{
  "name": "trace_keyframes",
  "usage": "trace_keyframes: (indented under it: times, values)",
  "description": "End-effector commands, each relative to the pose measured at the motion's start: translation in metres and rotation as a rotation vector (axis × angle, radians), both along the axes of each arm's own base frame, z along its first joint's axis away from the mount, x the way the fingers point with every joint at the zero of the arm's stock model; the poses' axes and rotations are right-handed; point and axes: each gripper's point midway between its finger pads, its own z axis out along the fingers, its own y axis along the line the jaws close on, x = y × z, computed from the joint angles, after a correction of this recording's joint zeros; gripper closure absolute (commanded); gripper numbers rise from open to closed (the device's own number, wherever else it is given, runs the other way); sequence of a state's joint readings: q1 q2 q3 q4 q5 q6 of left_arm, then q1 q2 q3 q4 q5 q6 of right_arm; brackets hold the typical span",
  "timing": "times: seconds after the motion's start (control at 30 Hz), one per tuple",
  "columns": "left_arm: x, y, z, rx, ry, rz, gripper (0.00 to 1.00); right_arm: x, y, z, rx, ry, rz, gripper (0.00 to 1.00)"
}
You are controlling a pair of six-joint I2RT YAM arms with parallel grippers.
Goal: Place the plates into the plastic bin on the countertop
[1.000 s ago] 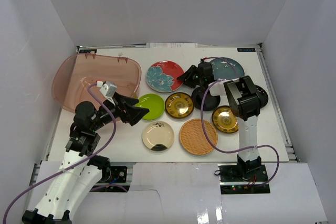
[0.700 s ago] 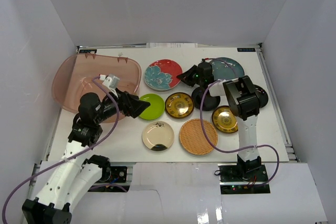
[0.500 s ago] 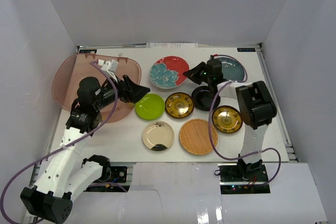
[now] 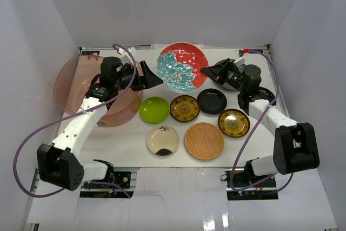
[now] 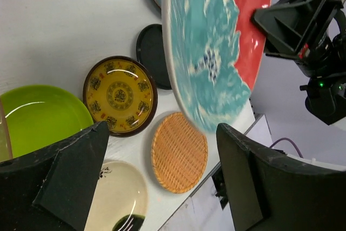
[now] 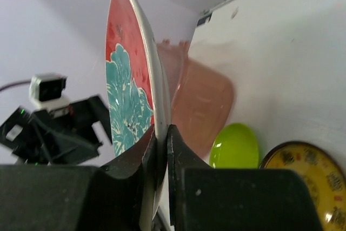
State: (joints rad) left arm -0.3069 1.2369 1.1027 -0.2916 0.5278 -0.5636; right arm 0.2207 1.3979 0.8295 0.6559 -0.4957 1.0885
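My right gripper (image 4: 208, 71) (image 6: 161, 133) is shut on the rim of the red-and-teal floral plate (image 4: 182, 67) (image 6: 127, 85) and holds it tilted in the air above the back of the countertop (image 4: 124, 144). Just left of that plate my left gripper (image 4: 154, 79) (image 5: 162, 133) stands open with nothing in it, over the right rim of the plastic bin (image 4: 75, 79) (image 6: 200, 106). In the left wrist view the floral plate (image 5: 216, 41) hangs beyond the jaws, apart from them. The bin looks empty.
On the countertop lie a lime green plate (image 4: 154, 110), a gold patterned plate (image 4: 185, 108), a black plate (image 4: 212, 101), a second gold plate (image 4: 233, 123), a woven tan plate (image 4: 204, 140) and a cream plate (image 4: 162, 139). White walls stand on three sides.
My right gripper shut on the floral plate and lifted it up and back off the countertop. My left arm swung toward the back, from the lime plate to beside the raised plate.
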Motion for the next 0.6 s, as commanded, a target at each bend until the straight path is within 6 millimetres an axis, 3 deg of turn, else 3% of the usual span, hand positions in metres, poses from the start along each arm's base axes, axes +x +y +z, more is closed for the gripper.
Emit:
trace_keyframes:
  times: [0.0, 0.07, 0.13, 0.17, 0.27, 0.3, 0.37, 0.4, 0.5, 0.57]
  values:
    - [0.0, -0.013, 0.027, -0.063, -0.045, -0.063, 0.09, -0.043, 0.013, 0.057, 0.11, -0.168, 0.163, 0.92]
    - [0.004, -0.017, 0.025, -0.081, -0.056, -0.086, 0.11, -0.052, 0.014, 0.056, 0.119, -0.165, 0.19, 0.92]
    - [0.008, -0.019, 0.021, -0.092, -0.049, -0.079, 0.21, -0.06, 0.013, 0.051, 0.117, -0.157, 0.198, 0.92]
    - [0.009, -0.02, 0.01, -0.091, -0.027, -0.079, 0.34, -0.063, 0.013, 0.05, 0.117, -0.157, 0.202, 0.92]
    - [0.01, -0.023, -0.003, -0.111, 0.0, -0.081, 0.58, -0.068, 0.013, 0.04, 0.113, -0.136, 0.215, 0.92]
    - [0.01, -0.024, -0.004, -0.117, -0.002, -0.086, 0.72, -0.068, 0.013, 0.038, 0.113, -0.132, 0.217, 0.92]
    - [0.01, -0.024, -0.004, -0.124, -0.002, -0.089, 0.86, -0.069, 0.013, 0.03, 0.109, -0.113, 0.217, 0.92]
    - [0.009, -0.024, -0.006, -0.126, -0.001, -0.09, 0.87, -0.069, 0.014, 0.028, 0.109, -0.106, 0.221, 0.92]
    - [0.007, -0.028, -0.005, -0.137, 0.004, -0.12, 0.51, -0.073, 0.019, 0.025, 0.114, -0.101, 0.25, 0.92]
    - [0.007, -0.029, -0.006, -0.139, 0.01, -0.131, 0.49, -0.075, 0.022, 0.024, 0.117, -0.097, 0.264, 0.92]
